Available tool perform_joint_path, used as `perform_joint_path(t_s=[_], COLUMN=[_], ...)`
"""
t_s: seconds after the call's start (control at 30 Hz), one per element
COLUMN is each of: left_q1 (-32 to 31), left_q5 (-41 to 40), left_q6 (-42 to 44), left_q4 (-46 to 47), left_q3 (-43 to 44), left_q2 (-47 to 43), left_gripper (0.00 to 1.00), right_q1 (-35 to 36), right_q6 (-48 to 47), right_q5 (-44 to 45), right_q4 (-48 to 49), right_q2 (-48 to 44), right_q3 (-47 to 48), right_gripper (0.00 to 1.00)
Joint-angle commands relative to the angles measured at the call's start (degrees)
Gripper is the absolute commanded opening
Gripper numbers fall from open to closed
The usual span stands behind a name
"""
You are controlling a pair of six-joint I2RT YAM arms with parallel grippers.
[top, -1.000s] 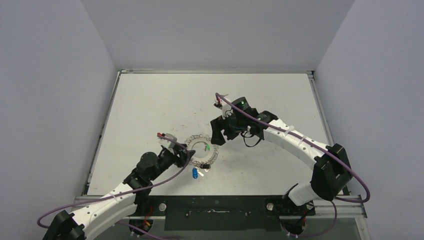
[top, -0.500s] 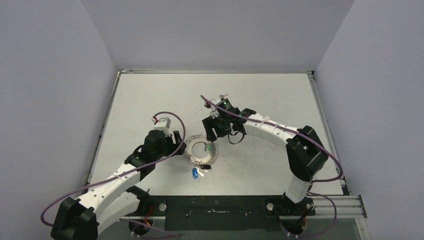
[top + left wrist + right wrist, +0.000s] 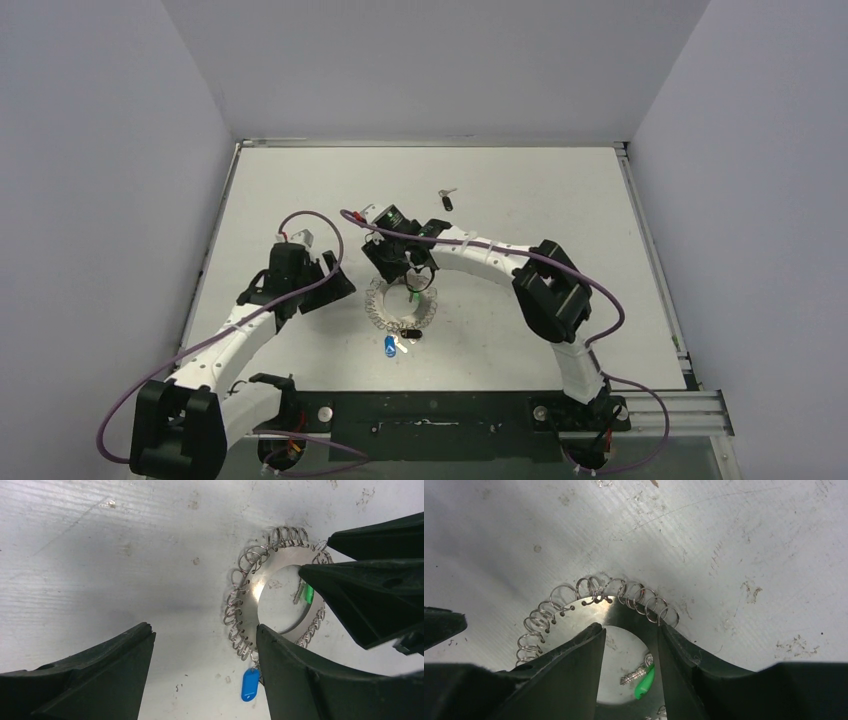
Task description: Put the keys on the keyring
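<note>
Right gripper (image 3: 626, 626) hangs parted over the keyring (image 3: 571, 617).

A robotics laboratory test cell is shown. A scuffed, stained white flat tabletop (image 3: 300, 190) is boxed in on the left, far and right sides by plain pale lavender-grey wall panels (image 3: 100, 200). A white-and-black jointed robot arm on the left (image 3: 225, 340) and a matching arm on the right (image 3: 480, 262) are mounted at a black metal base plate (image 3: 430, 425) along the near edge. Thick purple cables (image 3: 102, 430) are looped along both. A ribbed silvery aluminium rail (image 3: 690, 405) is fixed at the near right corner.
</note>
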Motion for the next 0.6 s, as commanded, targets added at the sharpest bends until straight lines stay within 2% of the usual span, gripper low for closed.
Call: perform_joint_path(t_s=[0.0, 0.07, 0.23, 0.4, 0.57], left_q1=[2.74, 3.30, 3.73, 3.86, 3.86], left_q5=[6.80, 7.13, 7.49, 8.09, 8.09], left_q6=[-2.04, -1.76, -1.26, -1.36, -1.29], left_q4=[-1.10, -1.31, -1.53, -1.38, -1.12], left_q3=[2.54, 2.84, 2.81, 2.29, 2.07], left_q2=[0.06, -0.25, -1.04, -1.13, -1.22], left_gripper=[0.73, 0.73, 0.73, 0.72, 0.72], right_q1=[-0.09, 0.08, 0.37, 0.52, 0.55], right_q6=[-1.39, -1.47, -1.41, -1.48, -1.20], right_q5=[2.88, 2.69, 2.95, 2.90, 2.03], right_q4=[-0.13, -0.31, -0.99, -1.26, -0.87], right_q2=[1.92, 3.12, 5.91, 7.36, 7.75], right_q3=[4.01, 5.12, 7.48, 8.37, 8.36], right_gripper=[0.43, 0.41, 0.30, 0.29, 0.33])
